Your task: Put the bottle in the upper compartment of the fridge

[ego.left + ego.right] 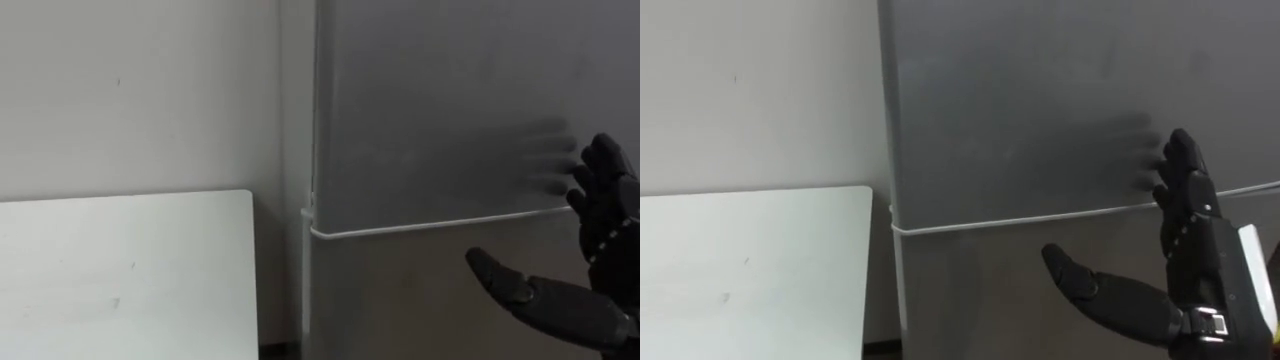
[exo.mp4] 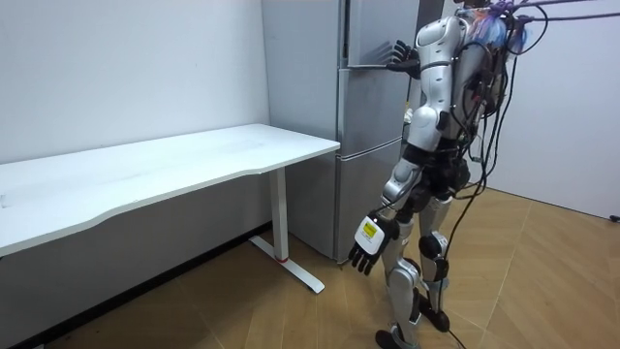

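Right hand (image 1: pixel 1188 230), lower right of frame: fingers straight, thumb spread, empty, up at the fridge's upper door (image 1: pixel 1040 100) just by the seam (image 1: pixel 1040 217) over the lower door (image 1: pixel 990 300). Left hand (image 2: pixel 366 254), low centre of room view, hangs relaxed and empty. Bottle: can't tell where it is. Your risks: the door is only slightly ajar, and flat fingers could slip off the seam or catch the lower door. Open it empty-handed and you've nothing to load.
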### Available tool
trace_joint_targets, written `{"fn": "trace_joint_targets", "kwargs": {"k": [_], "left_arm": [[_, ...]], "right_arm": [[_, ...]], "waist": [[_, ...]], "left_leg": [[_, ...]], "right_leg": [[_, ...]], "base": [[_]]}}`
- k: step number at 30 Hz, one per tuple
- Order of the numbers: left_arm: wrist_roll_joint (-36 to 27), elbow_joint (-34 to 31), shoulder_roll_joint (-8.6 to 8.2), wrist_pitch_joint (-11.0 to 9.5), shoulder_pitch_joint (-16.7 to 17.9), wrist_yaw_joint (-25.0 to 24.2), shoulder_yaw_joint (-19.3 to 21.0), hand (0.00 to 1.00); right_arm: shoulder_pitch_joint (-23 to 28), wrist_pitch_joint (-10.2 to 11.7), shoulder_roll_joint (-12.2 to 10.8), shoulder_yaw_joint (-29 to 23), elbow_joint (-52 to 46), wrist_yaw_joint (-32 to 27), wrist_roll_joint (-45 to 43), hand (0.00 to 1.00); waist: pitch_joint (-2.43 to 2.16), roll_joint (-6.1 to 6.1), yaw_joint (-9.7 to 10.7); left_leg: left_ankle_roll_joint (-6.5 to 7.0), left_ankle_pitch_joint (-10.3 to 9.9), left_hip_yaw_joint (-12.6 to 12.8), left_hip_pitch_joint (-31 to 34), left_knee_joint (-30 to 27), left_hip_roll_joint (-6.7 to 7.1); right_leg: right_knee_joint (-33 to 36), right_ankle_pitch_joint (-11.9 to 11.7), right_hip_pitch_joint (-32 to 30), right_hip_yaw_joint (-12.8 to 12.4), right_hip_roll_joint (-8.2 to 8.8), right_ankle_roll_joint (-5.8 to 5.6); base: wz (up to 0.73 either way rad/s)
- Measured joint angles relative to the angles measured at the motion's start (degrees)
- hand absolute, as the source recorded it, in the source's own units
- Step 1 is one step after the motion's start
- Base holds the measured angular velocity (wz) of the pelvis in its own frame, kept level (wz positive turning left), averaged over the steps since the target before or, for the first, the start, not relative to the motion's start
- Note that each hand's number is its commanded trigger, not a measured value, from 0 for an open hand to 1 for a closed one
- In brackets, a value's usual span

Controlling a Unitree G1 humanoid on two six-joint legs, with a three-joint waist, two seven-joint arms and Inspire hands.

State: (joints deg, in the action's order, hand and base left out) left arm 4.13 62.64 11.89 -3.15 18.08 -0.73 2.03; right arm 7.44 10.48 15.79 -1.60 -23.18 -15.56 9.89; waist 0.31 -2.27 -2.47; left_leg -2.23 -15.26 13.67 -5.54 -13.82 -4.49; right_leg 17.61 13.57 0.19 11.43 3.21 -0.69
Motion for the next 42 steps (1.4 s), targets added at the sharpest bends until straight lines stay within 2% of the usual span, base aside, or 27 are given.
{"fn": "trace_joint_targets", "kwargs": {"k": [3,9,13,15,16,18,20,22,26,31,37,39,42], "left_arm": [[0.46,0.01,-0.01,0.01,-0.29,0.01,-0.05,0.00],[0.98,-0.14,0.24,0.74,-0.88,-0.82,0.21,0.00],[2.97,-0.67,0.34,1.98,-1.31,-2.23,0.44,0.00],[2.98,-0.80,0.60,2.64,-1.60,-2.25,0.32,0.00],[3.11,-0.95,0.95,3.14,-1.73,-2.25,0.21,0.00],[4.72,-1.15,1.26,3.96,-1.77,-2.25,0.18,0.00],[5.33,-1.80,1.01,5.28,-1.93,-2.29,0.01,0.00],[5.43,-3.29,0.90,6.13,-1.61,-2.31,0.02,0.00],[5.45,-5.79,0.97,7.37,-1.62,-2.32,0.04,0.00],[5.42,-7.07,1.01,7.93,-0.55,-2.31,0.14,0.00],[5.41,-9.00,1.02,7.77,0.60,-2.73,0.78,0.00],[5.41,-9.58,0.85,7.45,1.15,-2.70,1.91,0.00],[5.27,-9.85,0.73,6.55,2.30,-2.26,3.90,0.00]], "right_arm": [[-1.63,0.04,-0.16,0.39,1.16,-0.54,2.07,0.00],[-5.42,0.67,-0.26,0.36,5.73,-0.84,3.48,0.00],[-9.63,0.85,-0.24,0.89,11.98,-1.48,3.09,0.00],[-10.90,0.74,-0.04,0.77,14.46,-2.20,3.73,0.00],[-11.79,0.65,0.02,0.69,15.99,-2.64,4.09,0.00],[-13.60,0.72,0.02,0.79,19.00,-3.15,4.05,0.00],[-15.99,1.57,0.02,0.76,24.19,-3.14,4.95,0.00],[-17.94,2.17,0.11,0.69,27.67,-3.13,5.82,0.00],[-22.10,0.76,0.38,0.63,32.63,-3.09,7.53,0.00],[-22.61,0.23,2.31,0.39,33.97,-2.54,9.54,0.00],[-22.44,0.70,2.80,0.02,32.91,-1.26,14.85,0.00],[-21.40,0.59,2.82,-1.38,31.77,-0.21,15.82,0.00],[-17.31,-0.38,2.87,-4.21,30.62,0.18,17.16,0.00]], "waist": [[0.07,-0.22,-1.07],[0.19,-0.93,-1.25],[0.23,-1.50,-1.56],[0.42,-1.76,-1.62],[0.52,-2.26,-1.69],[0.34,-2.59,-2.03],[0.33,-2.84,-2.05],[0.32,-2.86,-2.11],[0.28,-2.79,-2.56],[0.12,-2.39,-2.57],[-1.01,-0.38,-0.93],[-1.07,-0.18,-0.54],[-1.08,-0.48,-0.38]], "left_leg": [[-0.02,0.02,-0.14,0.01,0.00,-0.02],[-0.01,0.02,-0.87,0.84,-1.03,-0.05],[0.31,0.35,-1.44,1.03,-1.56,0.02],[0.36,0.38,-2.36,1.54,-1.79,0.08],[0.45,0.55,-3.11,2.06,-1.98,0.12],[0.49,1.00,-3.18,2.52,-1.96,0.08],[0.65,1.86,-3.51,3.07,-1.93,0.03],[0.63,2.23,-4.10,3.30,-1.96,0.34],[1.49,3.00,-5.23,3.50,-1.94,1.07],[1.39,3.65,-6.10,4.16,-2.50,1.34],[1.39,3.64,-6.30,4.86,-2.89,1.30],[1.45,3.71,-6.31,4.36,-2.40,1.30],[1.50,3.74,-6.31,3.17,-1.40,1.32]], "right_leg": [[0.44,-0.05,0.14,0.04,0.01,0.07],[0.32,-0.24,-0.08,0.70,0.25,0.22],[0.34,-0.89,0.03,1.15,0.46,0.37],[0.10,-1.14,-0.13,1.78,0.51,0.18],[0.01,-1.26,-0.25,2.20,0.57,-0.09],[-0.28,-1.91,-0.25,2.21,0.47,-0.02],[-2.00,-3.55,0.34,2.70,0.24,0.11],[-2.00,-4.01,0.26,3.05,0.57,0.01],[-1.94,-4.52,-0.08,3.21,1.05,0.23],[-1.99,-5.08,-0.08,3.81,1.66,0.19],[-2.66,-5.63,0.53,4.57,1.27,-0.20],[-3.00,-5.67,0.94,4.46,1.16,-0.23],[-3.47,-5.16,1.65,4.50,1.02,-0.34]], "base": [[-0.01],[0.02],[0.01],[0.16],[0.13],[0.06],[0.08],[0.11],[0.04],[0.11],[0.07],[0.04],[0.02]]}}
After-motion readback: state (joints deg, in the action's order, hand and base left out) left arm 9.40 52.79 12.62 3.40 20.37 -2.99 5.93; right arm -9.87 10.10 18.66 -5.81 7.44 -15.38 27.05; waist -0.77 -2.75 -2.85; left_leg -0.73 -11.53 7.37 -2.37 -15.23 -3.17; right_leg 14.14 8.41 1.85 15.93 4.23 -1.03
